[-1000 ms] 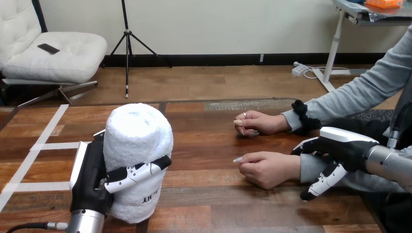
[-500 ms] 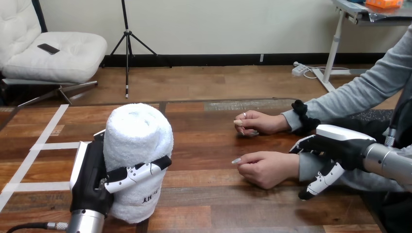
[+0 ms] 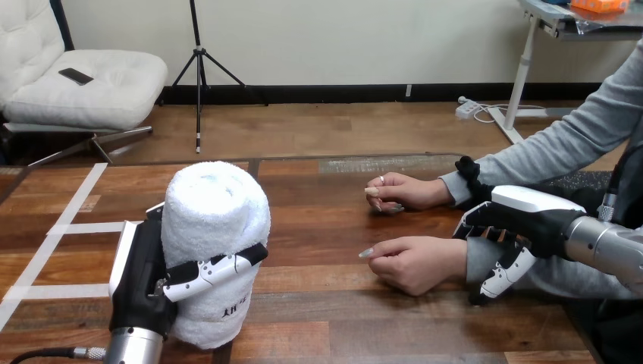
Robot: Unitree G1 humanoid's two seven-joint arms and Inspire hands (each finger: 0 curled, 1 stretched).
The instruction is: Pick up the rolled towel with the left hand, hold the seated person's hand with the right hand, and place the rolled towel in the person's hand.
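The left robot hand (image 3: 144, 280) grips the rolled towel (image 3: 216, 227) at 8 o'clock. The right robot hand (image 3: 523, 220), unclenched, has crept toward 9 o'clock over the person's wrist (image 3: 468, 265); the clasp is not yet made.

Robotics lab or test setup, going by the counter alone. The wooden counter (image 3: 326, 220) has white tape strips (image 3: 72, 201) stuck on it as marked lines at the left. Two machine arms with silver forearms reach over it. The left hand (image 3: 144, 280) has its fingers wrapped round an upright rolled towel (image 3: 216, 220). The right hand (image 3: 523, 220) is at the grey sleeve of a person seated at the right side. The person's near hand (image 3: 413, 262) and far hand (image 3: 406, 189) rest on the wood.
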